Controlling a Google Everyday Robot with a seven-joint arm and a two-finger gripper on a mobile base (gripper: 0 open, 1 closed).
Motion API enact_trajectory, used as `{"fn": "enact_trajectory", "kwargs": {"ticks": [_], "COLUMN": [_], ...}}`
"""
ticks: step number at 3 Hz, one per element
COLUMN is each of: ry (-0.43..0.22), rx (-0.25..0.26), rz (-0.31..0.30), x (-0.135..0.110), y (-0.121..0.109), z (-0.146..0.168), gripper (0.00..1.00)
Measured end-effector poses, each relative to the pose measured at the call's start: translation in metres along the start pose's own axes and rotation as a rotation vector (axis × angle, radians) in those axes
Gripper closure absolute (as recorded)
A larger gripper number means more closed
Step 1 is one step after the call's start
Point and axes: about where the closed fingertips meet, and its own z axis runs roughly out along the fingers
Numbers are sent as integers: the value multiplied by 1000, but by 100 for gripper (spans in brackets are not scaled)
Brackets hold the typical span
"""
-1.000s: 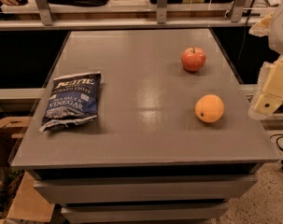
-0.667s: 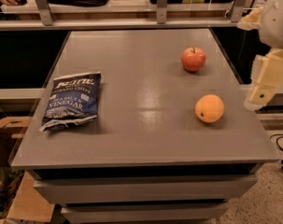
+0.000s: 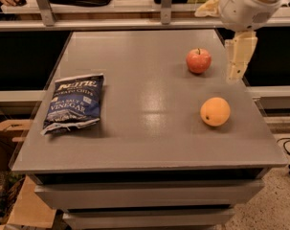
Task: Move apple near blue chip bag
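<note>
The red apple point(image 3: 198, 61) sits on the grey table point(image 3: 144, 104) at the far right. The blue chip bag point(image 3: 73, 103) lies flat near the table's left edge, far from the apple. My gripper point(image 3: 236, 67) hangs from the white arm at the upper right, just right of the apple and well above the table, pointing down. It holds nothing that I can see.
An orange point(image 3: 215, 111) sits on the table in front of the apple, near the right edge. A shelf rail point(image 3: 135, 23) runs along the table's far side. Cardboard boxes point(image 3: 10, 176) stand on the floor at the left.
The arm has moved left and toward the far side, bringing the gripper from beyond the table's right edge to just right of the apple. The apple, orange and bag have not moved.
</note>
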Motion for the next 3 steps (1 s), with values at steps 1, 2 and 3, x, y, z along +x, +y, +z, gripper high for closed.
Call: {"fn": "enact_trajectory", "kwargs": {"ticks": [1, 2, 3], "ry": [-4, -4, 70], "rx": [9, 11, 46], "rz": [-45, -39, -75], "x": [-2, -2, 2], "y": [-4, -4, -12], "z": [0, 0, 4], "gripper": [0, 0, 0]}}
